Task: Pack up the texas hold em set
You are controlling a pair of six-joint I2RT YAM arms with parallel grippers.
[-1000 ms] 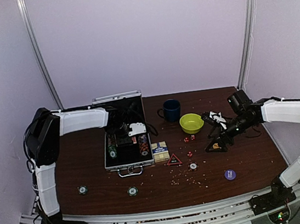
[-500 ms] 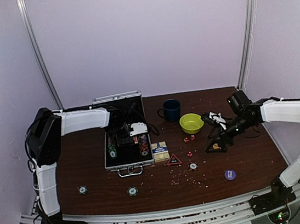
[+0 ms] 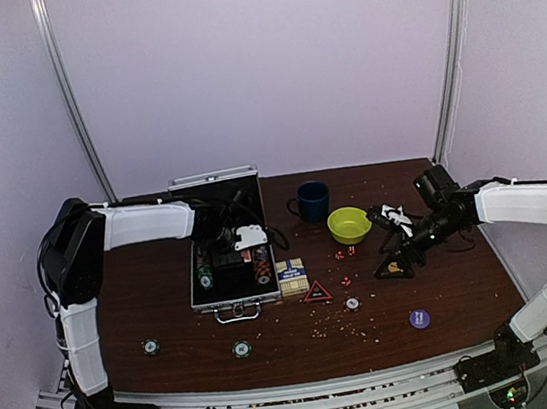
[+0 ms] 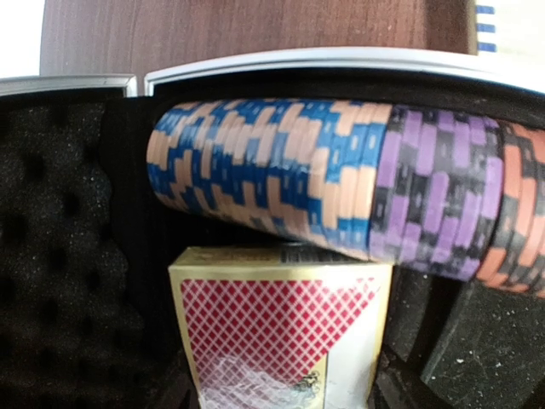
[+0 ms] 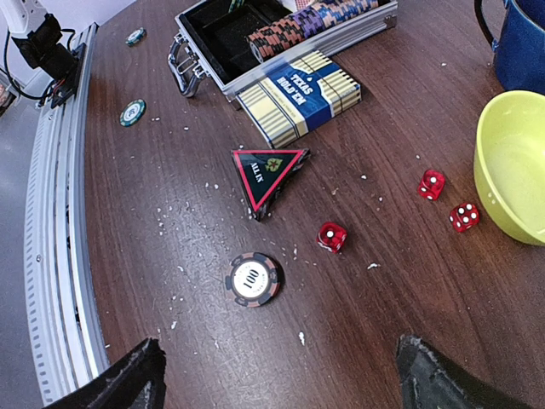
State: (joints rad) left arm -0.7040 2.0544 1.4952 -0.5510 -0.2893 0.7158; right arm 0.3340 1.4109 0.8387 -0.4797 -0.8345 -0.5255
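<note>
The silver briefcase (image 3: 194, 279) lies open at the left, black inside; its rim also shows in the left wrist view (image 4: 298, 58) and the right wrist view (image 5: 255, 75). My left gripper (image 3: 247, 238) is inside it, open over the red card box (image 4: 281, 324), which stands against a row of chips (image 4: 341, 187); its fingers are hidden. My right gripper (image 3: 395, 265) is open and empty, low over the table (image 5: 281, 379). Ahead of it lie a "100" chip (image 5: 254, 279), the red triangle (image 5: 266, 168), the blue card box (image 5: 298, 95) and three red dice (image 5: 331, 236).
A yellow-green bowl (image 3: 349, 225) and a dark blue mug (image 3: 311, 200) stand behind the dice. A purple chip (image 3: 420, 318) lies front right. Two green chips (image 3: 150, 347) (image 3: 242, 349) lie front left. Small crumbs dot the table's front.
The left arm has shifted slightly, its gripper staying inside the case. The right arm and the loose pieces have not moved.
</note>
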